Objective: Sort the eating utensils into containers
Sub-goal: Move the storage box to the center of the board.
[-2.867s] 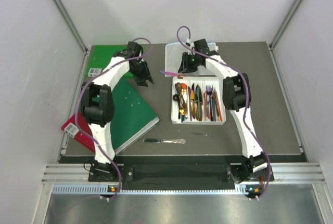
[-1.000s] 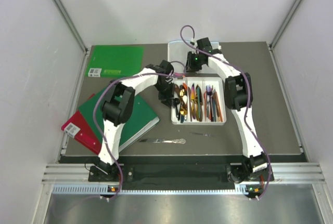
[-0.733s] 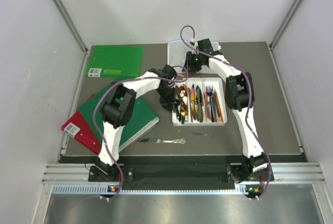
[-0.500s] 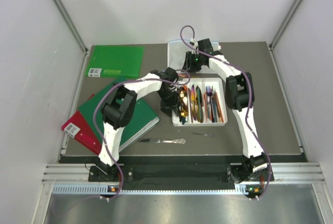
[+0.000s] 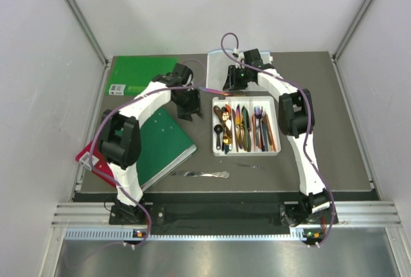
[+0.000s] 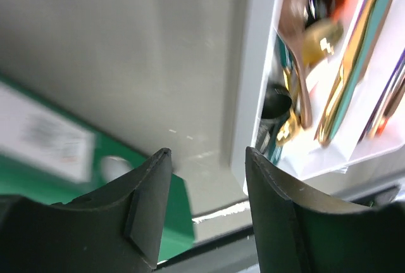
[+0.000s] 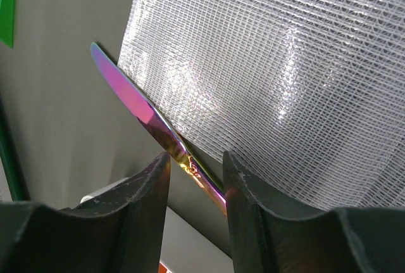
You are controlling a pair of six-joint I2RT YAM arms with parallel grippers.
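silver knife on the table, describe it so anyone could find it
Find the white tray in the middle of the grey table. On the tabletop just in front of its near left corner lies the silver knife. It is longer and thicker than the thin utensil to its right.

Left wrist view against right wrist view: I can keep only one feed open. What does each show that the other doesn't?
Only the left wrist shows spoons, gold and copper, in the tray, plus the label on a green book. Only the right wrist shows the iridescent knife lying between its open jaws, along the edge of a white mesh sheet. Both show grey table and open jaws.
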